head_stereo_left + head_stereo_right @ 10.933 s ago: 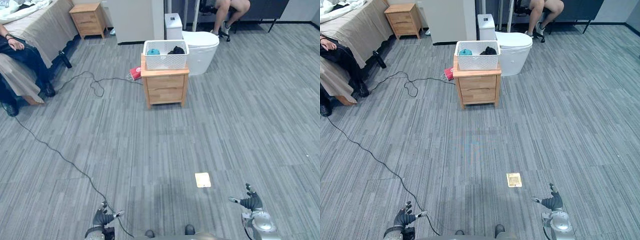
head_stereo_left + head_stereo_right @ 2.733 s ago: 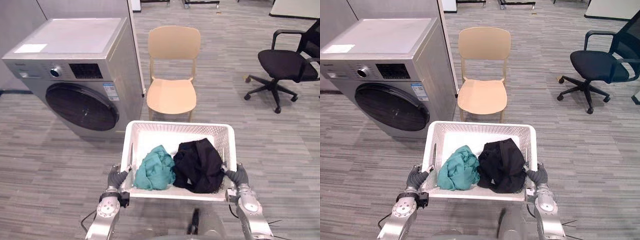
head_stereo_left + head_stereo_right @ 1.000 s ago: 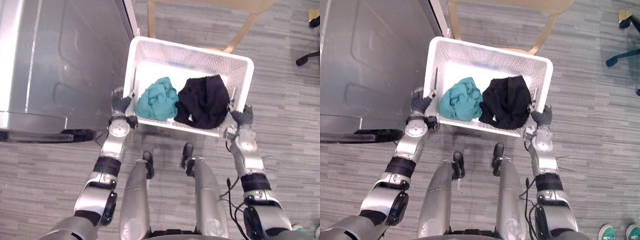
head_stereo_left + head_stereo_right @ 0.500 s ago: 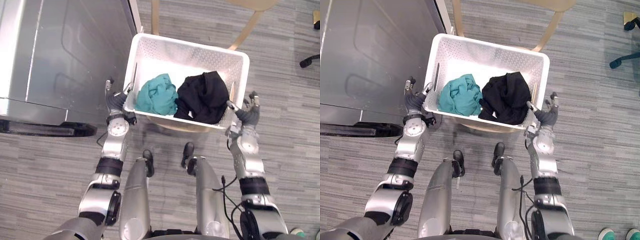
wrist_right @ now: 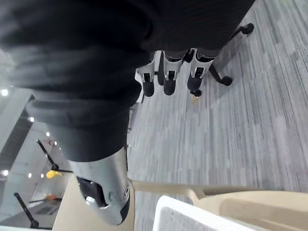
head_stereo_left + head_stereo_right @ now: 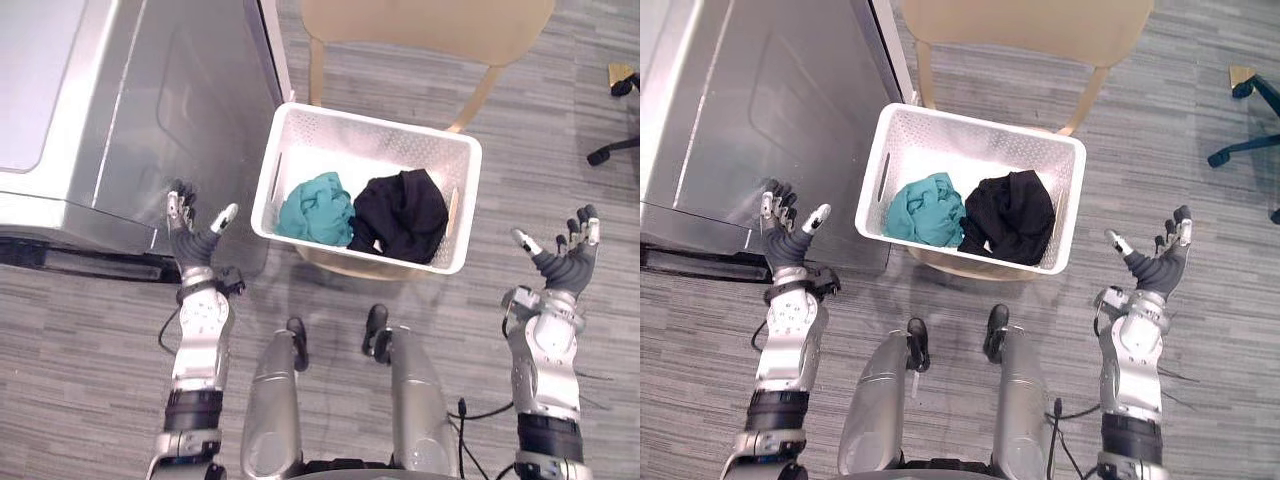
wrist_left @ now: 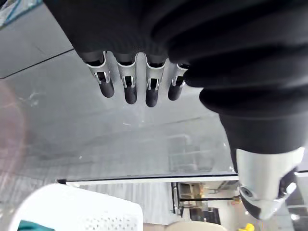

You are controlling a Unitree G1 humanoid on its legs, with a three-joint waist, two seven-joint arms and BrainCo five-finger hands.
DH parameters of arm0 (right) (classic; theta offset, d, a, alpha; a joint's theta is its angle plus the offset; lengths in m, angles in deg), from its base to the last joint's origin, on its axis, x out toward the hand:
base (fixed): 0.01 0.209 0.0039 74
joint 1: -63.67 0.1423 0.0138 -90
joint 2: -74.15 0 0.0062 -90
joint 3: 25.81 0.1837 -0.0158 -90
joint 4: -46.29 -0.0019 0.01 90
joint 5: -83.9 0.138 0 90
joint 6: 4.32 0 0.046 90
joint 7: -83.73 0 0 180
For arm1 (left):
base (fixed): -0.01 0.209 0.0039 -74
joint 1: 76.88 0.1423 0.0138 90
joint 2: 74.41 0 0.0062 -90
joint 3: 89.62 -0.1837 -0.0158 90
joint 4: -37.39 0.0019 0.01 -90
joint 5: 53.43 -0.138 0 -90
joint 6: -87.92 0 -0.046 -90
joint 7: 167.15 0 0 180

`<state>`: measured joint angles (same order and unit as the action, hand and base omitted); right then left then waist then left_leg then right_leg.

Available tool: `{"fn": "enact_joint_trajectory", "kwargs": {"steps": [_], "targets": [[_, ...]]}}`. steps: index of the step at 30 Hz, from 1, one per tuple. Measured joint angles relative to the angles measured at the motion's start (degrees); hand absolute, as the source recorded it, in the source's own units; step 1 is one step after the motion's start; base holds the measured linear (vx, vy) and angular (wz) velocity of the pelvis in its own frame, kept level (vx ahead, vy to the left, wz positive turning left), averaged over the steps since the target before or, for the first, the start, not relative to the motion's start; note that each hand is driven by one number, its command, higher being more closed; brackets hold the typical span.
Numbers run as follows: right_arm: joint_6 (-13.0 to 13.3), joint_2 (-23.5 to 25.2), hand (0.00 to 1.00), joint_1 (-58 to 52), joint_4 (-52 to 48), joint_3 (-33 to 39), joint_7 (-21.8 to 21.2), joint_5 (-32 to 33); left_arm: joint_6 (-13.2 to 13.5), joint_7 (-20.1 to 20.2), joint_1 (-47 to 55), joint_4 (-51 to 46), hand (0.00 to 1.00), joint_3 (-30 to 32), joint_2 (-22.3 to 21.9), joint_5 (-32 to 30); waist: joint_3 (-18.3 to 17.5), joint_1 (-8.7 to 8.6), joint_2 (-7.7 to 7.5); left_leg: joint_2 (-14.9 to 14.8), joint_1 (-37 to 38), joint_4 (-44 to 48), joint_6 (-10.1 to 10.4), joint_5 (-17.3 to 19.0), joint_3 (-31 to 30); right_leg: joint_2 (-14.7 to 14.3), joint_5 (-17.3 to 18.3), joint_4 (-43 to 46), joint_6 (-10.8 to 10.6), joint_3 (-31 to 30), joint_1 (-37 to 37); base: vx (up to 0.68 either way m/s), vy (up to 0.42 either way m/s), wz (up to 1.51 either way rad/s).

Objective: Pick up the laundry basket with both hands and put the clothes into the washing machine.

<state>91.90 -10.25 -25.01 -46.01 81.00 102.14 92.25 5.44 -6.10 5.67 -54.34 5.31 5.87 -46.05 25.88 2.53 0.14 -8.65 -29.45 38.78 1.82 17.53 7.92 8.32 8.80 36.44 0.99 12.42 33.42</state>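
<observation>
The white perforated plastic laundry basket (image 6: pixel 372 148) sits in the upper middle of the frame, on the seat of a beige moulded chair (image 6: pixel 425 25). A sliver of that seat shows under the basket's near edge. The basket is rectangular, with a rolled rim, walls dotted with small holes, and a long slot handle cut into each short side. It stands level and a little askew.

Inside it, a crumpled teal garment (image 6: pixel 315 208) lies on the left half. A bunched black garment (image 6: pixel 402 213) lies on the right half, touching the teal one in the middle. Both rest on the basket's floor, below the rim.

A silver-grey front-loading washing machine (image 6: pixel 130 120) takes up the upper left of the frame, its side panel just beside the basket's left wall.

My left robot hand (image 6: pixel 192 245) is at the middle left, in front of the machine and clear of the basket, fingers straight and spread, holding nothing. My right robot hand (image 6: pixel 565 265) is at the right edge, well apart from the basket, also spread and empty, over the grey wood-grain plank floor (image 6: pixel 80 340).
</observation>
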Motion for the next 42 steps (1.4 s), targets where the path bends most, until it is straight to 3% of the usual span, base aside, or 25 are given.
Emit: {"fn": "enact_joint_trajectory", "kwargs": {"steps": [3,6,11,18,22,26,28,29,30,31,32,34,37,38,39,40,41,42], "targets": [[-0.05,0.73,0.0,-5.81,-0.3,-2.4,-3.8,-0.02,0.59,4.31,6.87,-0.43,0.0,-3.33,-1.71,2.83,-0.29,0.12,0.12,0.99,4.99,-3.78,0.79,-0.56,0.04,0.92,0.65,-1.63,-0.53,0.88,-4.63,0.07,-0.022,0.22],[-0.02,3.16,0.0,-11.44,3.42,-4.33,-7.23,-0.77,0.52,8.65,14.97,3.61,0.0,-5.7,-3.16,3.41,-4.6,0.12,0.03,1.61,8.64,-8.05,0.81,-1.56,0.0,0.94,0.8,-4.7,-0.78,1.94,-8.28,0.13,-0.006,0.15],[-0.43,5.52,0.0,-14.35,21.99,-6.8,-11.24,-5.05,-0.79,13.74,18.63,25.57,0.0,-6.95,-3.08,0.89,-11.57,0.08,0.58,2.92,18.19,-18.52,1.02,-4.82,-0.08,0.54,0.2,-11.68,-1.8,3.17,-16.58,0.19,-0.01,0.09],[-0.42,5.64,0.0,-13.02,39.3,-7.84,-11.23,-6.7,-2.15,13.48,17.77,46.85,0.0,-3.26,-2.89,-4.83,-16.31,-0.17,1.73,3.81,26.75,-28.72,1.16,-8.5,-0.65,-1.05,-2.82,-21.02,-3.06,4.0,-24.77,0.12,0.026,0.04],[-0.35,6.14,0.0,-12.55,43.45,-8.64,-11.06,-6.62,-2.04,11.63,17.34,48.4,0.0,-2.04,-2.4,-5.84,-16.68,-0.21,1.05,5.31,27.46,-29.22,1.32,-10.48,-4.39,-0.2,-3.33,-23.17,-3.55,7.23,-28.42,0.02,0.005,0.43],[-0.2,6.73,0.0,-10.56,44.69,-8.86,-10.59,-5.57,-2.04,10.02,15.47,49.35,0.0,-2.29,-2.73,-5.85,-16.63,-0.18,0.04,8.16,23.73,-30.56,2.16,-16.32,-10.37,2.91,-3.58,-23.62,-3.81,14.84,-29.17,-0.07,0.002,1.12],[-0.22,6.83,0.0,-7.66,47.51,-8.75,-9.3,-4.15,-1.95,8.82,14.99,49.59,0.0,-3.08,-2.69,-5.82,-16.56,0.14,-0.35,7.64,20.36,-31.01,2.67,-18.38,-5.86,4.57,-4.46,-23.89,-2.89,18.89,-27.88,-0.17,0.085,0.97],[-0.21,6.96,0.0,-6.05,48.74,-8.77,-8.57,-3.86,-1.97,8.51,14.82,49.68,0.0,-2.94,-2.82,-5.81,-16.54,-0.02,-0.17,5.91,18.63,-28.64,1.42,-16.46,1.42,5.1,-4.8,-23.65,-2.42,20.91,-27.43,-0.17,0.102,0.68],[-0.27,6.99,0.0,-5.75,48.8,-8.72,-8.48,-3.86,-1.99,8.47,14.8,49.75,0.0,-2.94,-2.8,-5.82,-16.47,-0.13,-0.31,4.9,18.21,-26.33,-0.12,-15.42,4.65,5.69,-4.94,-23.36,-2.39,22.06,-27.53,-0.13,0.134,1.02],[-0.19,6.5,0.0,-5.87,48.66,-8.49,-8.44,-3.86,-1.88,8.32,14.8,50.03,0.0,-2.91,-2.81,-5.81,-15.99,-0.98,-1.28,1.32,19.03,-19.56,-1.98,-12.65,11.59,8.4,-5.51,-22.34,-3.28,24.64,-28.73,-0.23,0.528,1.98],[-0.38,5.0,0.0,-6.81,48.72,-8.43,-8.55,-3.87,-1.91,7.4,14.17,51.47,0.0,-2.76,-3.03,-5.9,-16.85,-2.91,1.36,-5.13,22.96,-22.6,3.39,-8.69,19.77,11.09,-8.68,-24.39,-8.22,29.78,-31.21,-0.25,0.639,1.92],[-0.56,7.59,0.0,-7.66,48.33,-8.95,-8.81,-3.86,-2.1,7.31,13.93,51.91,0.0,-2.97,-1.14,-5.9,-17.06,-1.82,-0.84,0.29,23.01,-27.1,1.5,-10.66,18.86,11.75,-8.9,-27.28,-8.83,28.38,-31.32,-0.14,0.485,0.98],[-0.56,7.54,0.0,-7.92,48.39,-8.78,-8.71,-3.85,-2.07,7.39,13.79,51.84,0.0,-3.47,-0.66,-5.98,-17.6,-2.07,-1.74,4.84,22.63,-28.66,0.09,-11.55,15.71,13.84,-9.52,-29.25,-9.69,28.57,-33.56,-0.01,0.338,0.96],[-0.63,6.68,0.0,-7.28,48.64,-9.25,-8.95,-3.74,-1.9,7.67,13.71,51.85,0.0,-5.47,-0.9,-7.65,-15.68,-3.11,0.11,8.53,22.93,-26.89,-3.11,-8.68,9.8,18.39,-4.52,-13.48,3.78,20.96,-29.97,-0.04,0.326,1.36],[-0.86,6.56,0.0,-6.65,48.57,-10.77,-9.48,-3.78,-1.81,7.59,14.25,51.91,0.0,-5.43,-1.36,-7.97,-14.88,-3.61,0.99,8.07,24.43,-27.3,-3.38,-8.55,8.51,14.12,0.28,-5.17,-1.42,5.95,-24.82,-0.02,0.277,1.47],[-0.93,7.0,0.0,-6.82,48.59,-12.46,-9.98,-3.93,-1.71,7.51,14.32,51.93,0.0,-5.62,-0.72,-8.07,-14.67,-3.93,0.53,8.06,26.09,-28.75,-3.27,-9.11,8.3,9.54,2.25,-3.25,-4.41,0.28,-23.19,0.01,0.02,0.76],[-0.95,7.43,0.0,-6.86,48.66,-13.63,-10.08,-3.94,-1.38,7.61,14.98,51.91,0.0,-6.08,-0.03,-8.06,-14.65,-4.04,0.0,8.83,26.45,-29.3,-2.84,-10.02,8.03,8.25,1.76,-4.49,-3.91,0.15,-23.06,0.05,-0.041,0.68],[-0.98,7.89,0.0,-6.51,48.66,-14.8,-10.3,-3.95,-0.82,7.59,14.85,51.8,0.0,-6.03,0.44,-8.08,-14.4,-4.02,-1.82,9.96,26.94,-29.33,-2.82,-9.98,7.63,6.27,2.36,-7.65,-4.08,0.0,-22.61,0.03,-0.04,0.42]]}}
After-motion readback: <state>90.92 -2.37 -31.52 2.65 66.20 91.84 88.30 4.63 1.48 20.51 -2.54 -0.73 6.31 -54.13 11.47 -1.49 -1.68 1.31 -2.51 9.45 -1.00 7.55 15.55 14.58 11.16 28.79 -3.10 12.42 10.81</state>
